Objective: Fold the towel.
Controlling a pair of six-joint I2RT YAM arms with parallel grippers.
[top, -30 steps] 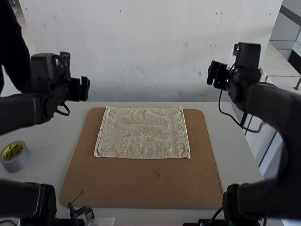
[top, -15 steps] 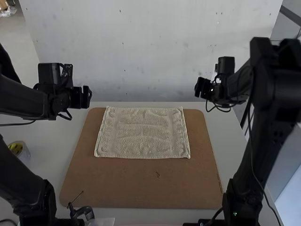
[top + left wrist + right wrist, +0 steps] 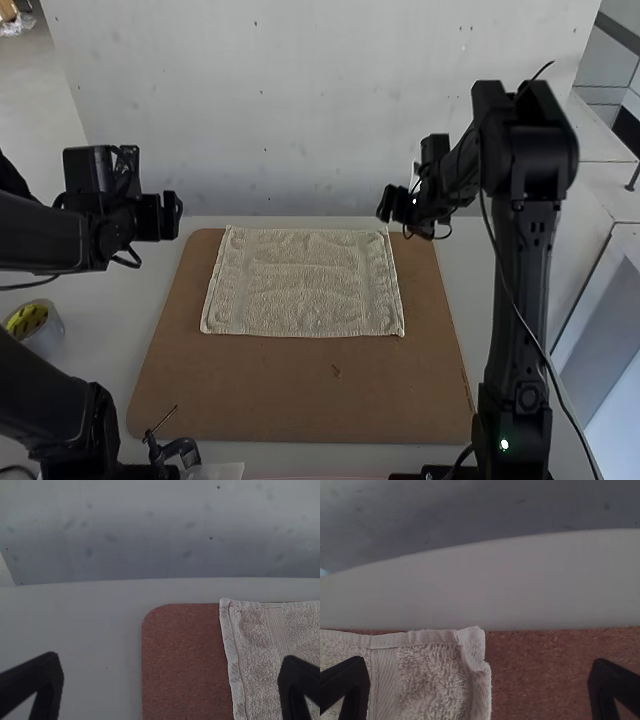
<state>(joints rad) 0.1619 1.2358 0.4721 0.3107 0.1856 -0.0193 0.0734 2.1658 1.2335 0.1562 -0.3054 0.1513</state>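
Observation:
A light beige towel (image 3: 302, 283) lies spread and nearly flat on a brown board (image 3: 300, 390). My left gripper (image 3: 178, 215) hangs in the air left of the towel's far left corner. Above the far right corner stands my right gripper (image 3: 392, 204). The left wrist view shows the towel's edge strip (image 3: 235, 665) beside the left gripper (image 3: 172, 685), whose fingers are wide apart with nothing between them. In the right wrist view the towel's corner (image 3: 471, 639) lies below the open right gripper (image 3: 479, 687), not touched by it.
A roll of tape (image 3: 35, 325) stands at the table's left side. A black clamp (image 3: 178, 451) sits at the near edge by the board. Behind the table (image 3: 455, 270) rises a pale wall (image 3: 300, 110).
My right gripper has moved left and lower, toward the towel's far right corner. The left gripper first lowered, then shifted slightly left. The towel has not moved.

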